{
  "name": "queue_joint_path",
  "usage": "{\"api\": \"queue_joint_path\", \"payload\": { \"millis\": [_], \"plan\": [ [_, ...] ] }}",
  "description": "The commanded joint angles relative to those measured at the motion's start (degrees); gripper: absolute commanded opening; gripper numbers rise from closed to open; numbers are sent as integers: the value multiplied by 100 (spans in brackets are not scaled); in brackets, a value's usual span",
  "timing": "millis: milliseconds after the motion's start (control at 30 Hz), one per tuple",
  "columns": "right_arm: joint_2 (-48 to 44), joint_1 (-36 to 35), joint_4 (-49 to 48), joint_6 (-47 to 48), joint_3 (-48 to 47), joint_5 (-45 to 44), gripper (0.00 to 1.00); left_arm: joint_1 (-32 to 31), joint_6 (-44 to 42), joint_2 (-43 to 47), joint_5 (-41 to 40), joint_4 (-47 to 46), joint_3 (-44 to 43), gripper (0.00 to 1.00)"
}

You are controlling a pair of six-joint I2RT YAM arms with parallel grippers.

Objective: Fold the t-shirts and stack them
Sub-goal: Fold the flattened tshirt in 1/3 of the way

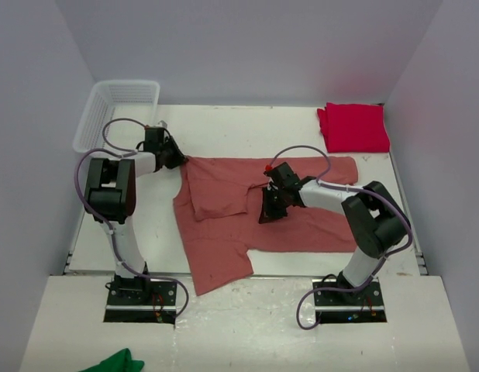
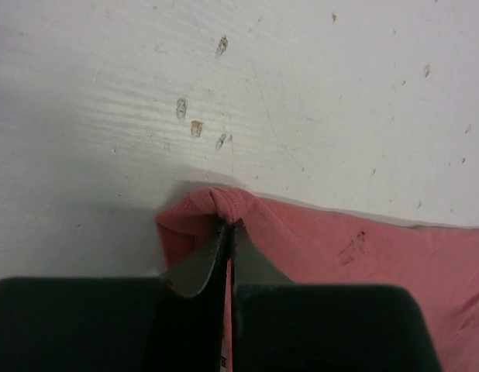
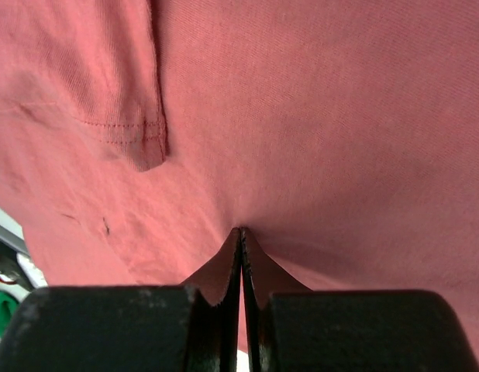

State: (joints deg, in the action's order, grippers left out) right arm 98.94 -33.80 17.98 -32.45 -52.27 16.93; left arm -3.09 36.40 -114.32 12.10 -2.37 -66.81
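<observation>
1. Top view: the salmon-red t-shirt (image 1: 247,213) lay spread over the middle of the tabletop (image 1: 224,128), with one flap folded over on its left side. The right arm hid part of its centre. The crimson t-shirt (image 1: 354,128) lay folded in the far right corner, and a white basket (image 1: 96,116) stood at the far left corner. A green cloth (image 1: 115,362) was cut off by the bottom of the picture. The left gripper (image 1: 177,157) was at the shirt's far left corner and the right gripper (image 1: 269,213) at its middle. Neither pair of jaws could be made out from here.
2. Left wrist view: the left gripper (image 2: 228,225) had its jaws pressed together on a bunched corner of the salmon-red t-shirt (image 2: 363,256), which puckered at the tips. Bare, scuffed tabletop (image 2: 263,93) lay beyond. The shirt ran out of the frame to the right.
3. Right wrist view: the salmon-red t-shirt (image 3: 301,116) filled nearly the whole picture, with a sleeve (image 3: 139,132) lying on it at upper left. The right gripper (image 3: 241,232) had its jaws closed tight, pinching the fabric, which creased around the tips. A green scrap at the lower left edge was too cut off to identify.
</observation>
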Motion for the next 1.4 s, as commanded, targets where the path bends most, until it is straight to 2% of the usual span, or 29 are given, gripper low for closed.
{"api": "queue_joint_path", "payload": {
  "millis": [0,300,567,800,933,1000,1133,1167,1233,1267,1333,1367],
  "plan": [
    [354,-135,-49,-157,428,-339,0,195,-63,-266,90,-88,-174,0],
    [399,-223,-277,-464,771,-383,0,309,-230,-775,573,-53,-719,0],
    [715,-460,-277,-535,718,-418,0,309,-309,-1707,1102,228,-1958,0],
    [847,-531,-67,-377,359,-594,0,309,-335,-1953,1084,465,-2521,0],
    [952,-531,144,-148,-229,-787,0,309,-476,-1779,1005,457,-2531,2],
    [1101,-531,302,-34,-546,-1068,0,309,-520,-1551,1031,378,-2382,8],
    [970,-540,671,264,-1389,-1490,15,309,-564,-806,1076,-9,-1820,24],
    [891,-531,768,300,-1522,-1569,22,309,-642,-611,1006,-18,-1714,35],
    [619,-531,1057,440,-1864,-1701,29,266,-774,-13,751,-9,-1424,47],
    [514,-540,1163,467,-1944,-1876,37,239,-819,198,637,43,-1353,59],
    [155,-531,1461,520,-2137,-2027,48,178,-924,682,566,184,-1282,69],
    [22,-531,1559,511,-2164,-2096,57,151,-933,840,531,237,-1265,71]
  ]
}}
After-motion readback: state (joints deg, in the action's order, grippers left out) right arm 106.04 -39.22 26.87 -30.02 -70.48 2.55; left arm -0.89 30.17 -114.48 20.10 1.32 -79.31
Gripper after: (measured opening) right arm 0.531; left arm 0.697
